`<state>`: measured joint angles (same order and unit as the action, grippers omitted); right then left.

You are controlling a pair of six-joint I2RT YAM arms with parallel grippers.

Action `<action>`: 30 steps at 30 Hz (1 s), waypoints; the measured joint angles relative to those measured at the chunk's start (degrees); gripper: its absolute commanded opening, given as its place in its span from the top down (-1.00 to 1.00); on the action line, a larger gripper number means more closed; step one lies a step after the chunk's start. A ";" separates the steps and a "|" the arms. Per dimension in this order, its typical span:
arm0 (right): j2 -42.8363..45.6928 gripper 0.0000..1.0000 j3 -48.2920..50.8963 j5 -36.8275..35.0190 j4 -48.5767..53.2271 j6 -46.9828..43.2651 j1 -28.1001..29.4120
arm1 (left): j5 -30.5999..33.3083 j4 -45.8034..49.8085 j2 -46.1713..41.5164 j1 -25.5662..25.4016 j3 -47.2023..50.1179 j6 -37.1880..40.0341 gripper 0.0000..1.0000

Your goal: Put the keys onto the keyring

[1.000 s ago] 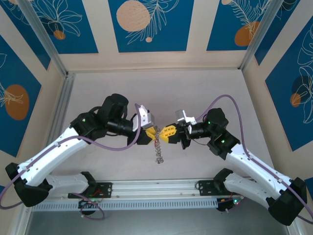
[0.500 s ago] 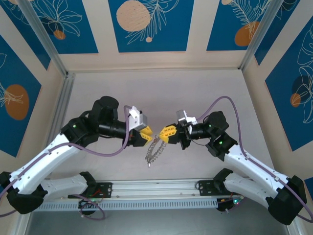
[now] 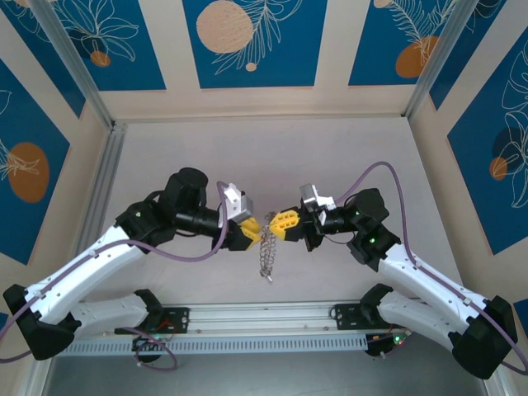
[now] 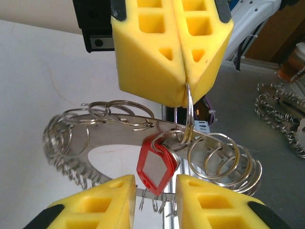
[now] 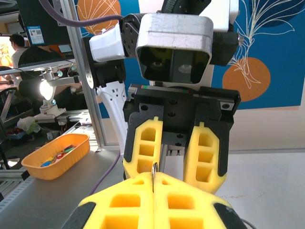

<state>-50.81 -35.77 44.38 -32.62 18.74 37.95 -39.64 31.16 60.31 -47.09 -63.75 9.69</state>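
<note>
The right gripper (image 4: 184, 95) is pressed together on one wire loop (image 4: 189, 112) of the keyring (image 4: 119, 137), so the ring hangs free in the air between the two arms, well above the tabletop (image 3: 330, 157); held by a single loop, it can probably swing and turn easily. The left gripper (image 5: 172, 160) faces it head-on with its fingers (image 4: 97, 202) spread, one on either side of the ring's lower edge; that looks like a stance for steadying the ring or working the key, not a grasp yet. The red key (image 4: 156, 167) dangles just below the pinched loop, between the left fingers, and seems to be already threaded on a small loop of the ring, though the join is too crowded to be sure.

The neighbouring loops (image 4: 217, 155) press close round the key and would likely snag anything pushed in; the right gripper's pads sit directly above. Off to one side lie another bunch of rings (image 4: 281, 107) and an orange tray (image 5: 57, 155) of small coloured bits.
</note>
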 measured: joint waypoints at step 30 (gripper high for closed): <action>-0.39 1.00 0.02 -2.97 -1.29 1.40 -0.28 | -3.15 -19.71 -1.01 -0.44 9.55 -10.36 0.81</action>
<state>-51.20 -35.75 41.41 -33.91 20.14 37.67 -42.78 11.44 59.31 -47.53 -54.19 -0.67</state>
